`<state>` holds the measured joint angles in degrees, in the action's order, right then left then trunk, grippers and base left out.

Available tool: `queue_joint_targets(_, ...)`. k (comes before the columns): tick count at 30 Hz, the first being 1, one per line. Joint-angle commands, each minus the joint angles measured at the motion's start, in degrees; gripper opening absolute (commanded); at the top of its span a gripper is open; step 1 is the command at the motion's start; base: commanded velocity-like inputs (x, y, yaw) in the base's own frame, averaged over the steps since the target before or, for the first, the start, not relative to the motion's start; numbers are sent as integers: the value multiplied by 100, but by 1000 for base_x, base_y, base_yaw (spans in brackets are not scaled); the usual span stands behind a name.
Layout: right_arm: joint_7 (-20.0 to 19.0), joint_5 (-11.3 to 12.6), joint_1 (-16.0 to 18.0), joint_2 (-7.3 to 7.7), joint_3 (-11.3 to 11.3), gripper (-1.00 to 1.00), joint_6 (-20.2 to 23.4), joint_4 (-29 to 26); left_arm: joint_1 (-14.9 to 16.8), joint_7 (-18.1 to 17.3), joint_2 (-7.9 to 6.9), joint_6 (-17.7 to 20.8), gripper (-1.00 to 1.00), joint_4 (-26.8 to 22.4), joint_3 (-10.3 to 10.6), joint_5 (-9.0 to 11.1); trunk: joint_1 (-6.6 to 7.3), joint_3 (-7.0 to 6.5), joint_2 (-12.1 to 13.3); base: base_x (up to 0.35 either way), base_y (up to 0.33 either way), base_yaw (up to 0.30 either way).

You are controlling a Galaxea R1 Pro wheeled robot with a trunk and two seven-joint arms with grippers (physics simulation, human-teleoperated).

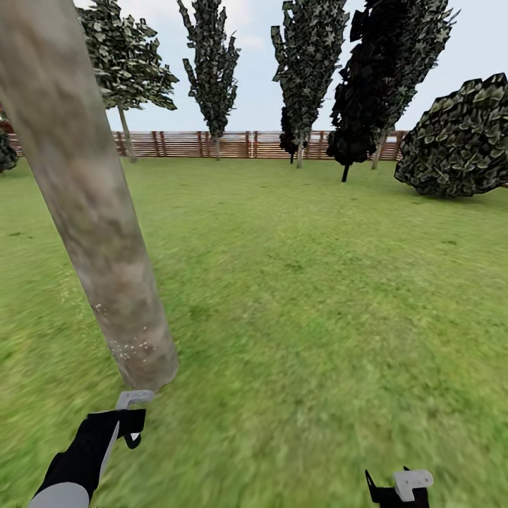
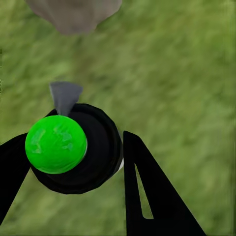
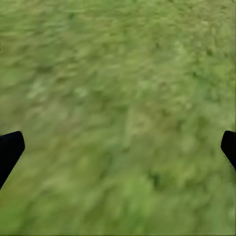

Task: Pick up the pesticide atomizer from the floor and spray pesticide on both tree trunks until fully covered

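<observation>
Left wrist view puts the pesticide atomizer (image 2: 64, 147) clamped between our left gripper (image 2: 73, 172) fingers, its grey nozzle aimed at the tree trunk (image 2: 73, 14) just ahead (close, we judge, so mist lands on bark). Our right gripper (image 3: 118, 147) hangs spread and empty over the grass (image 3: 118, 73). Whitish pesticide (image 1: 130, 346) speckles the trunk's base; beyond lie lawn and fence (image 1: 247, 144).
</observation>
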<state>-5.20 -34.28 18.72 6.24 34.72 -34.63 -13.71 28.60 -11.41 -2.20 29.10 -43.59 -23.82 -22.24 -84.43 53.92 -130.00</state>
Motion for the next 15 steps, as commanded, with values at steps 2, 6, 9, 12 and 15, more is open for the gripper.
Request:
queue_joint_targets(2,-4,-2,0,0,0,100,0,0,-1,-2,0,0,-100,0,0,0,0,0,0,123,-243,278)
queue_joint_targets(6,-7,-1,0,0,0,100,0,0,-2,-2,0,1,-100,0,0,0,0,0,0,-16,-247,278)
queue_joint_targets(9,-8,-1,0,0,0,100,2,0,0,-2,0,3,-100,0,0,0,0,0,0,-108,-223,278)
queue_joint_targets(12,-8,-1,0,-1,0,100,0,0,3,-2,-10,10,-100,-11,0,0,0,0,0,-41,-49,278)
queue_joint_targets(15,-8,-2,0,0,0,100,1,0,17,-13,-29,24,-100,-176,4,7,0,0,0,-5,-6,278)
